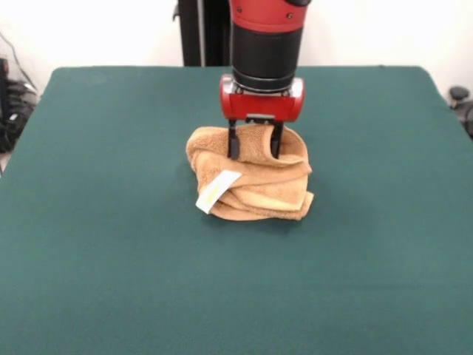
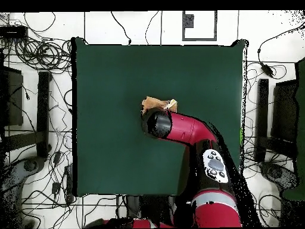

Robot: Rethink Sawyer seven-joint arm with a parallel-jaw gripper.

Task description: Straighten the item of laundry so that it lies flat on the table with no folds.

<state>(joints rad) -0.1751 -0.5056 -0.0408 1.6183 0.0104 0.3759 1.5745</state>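
Front view: gripper [image 1: 256, 149] straddles fold of bunched towel [image 1: 255, 188]

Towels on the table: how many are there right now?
1: the towel sits bunched mid-table, under the gripper, care label facing the front camera. None visible elsewhere.

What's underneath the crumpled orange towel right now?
The towel lies bunched on the green table, gripper fingers straddling its top fold. Whatever lies under its folds is hidden.
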